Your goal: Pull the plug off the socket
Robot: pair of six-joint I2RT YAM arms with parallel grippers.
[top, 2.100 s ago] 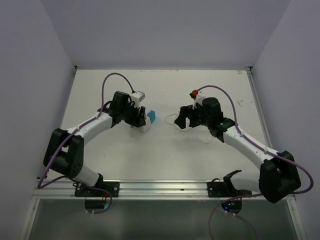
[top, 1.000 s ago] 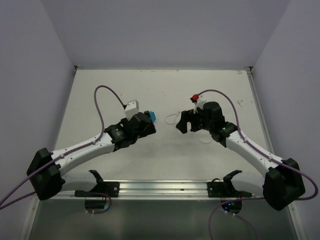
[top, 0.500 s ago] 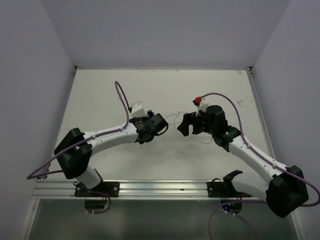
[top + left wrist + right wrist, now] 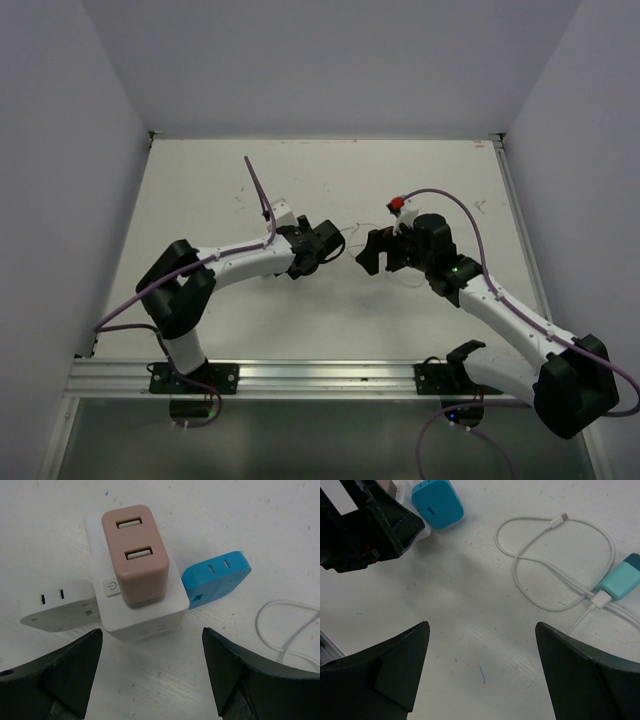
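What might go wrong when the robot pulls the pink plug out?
The socket is not held, so it may lift along with the pink plug. The blue adapter and flat white piece sit close on both sides, so the open left tool might bump or grab them instead.
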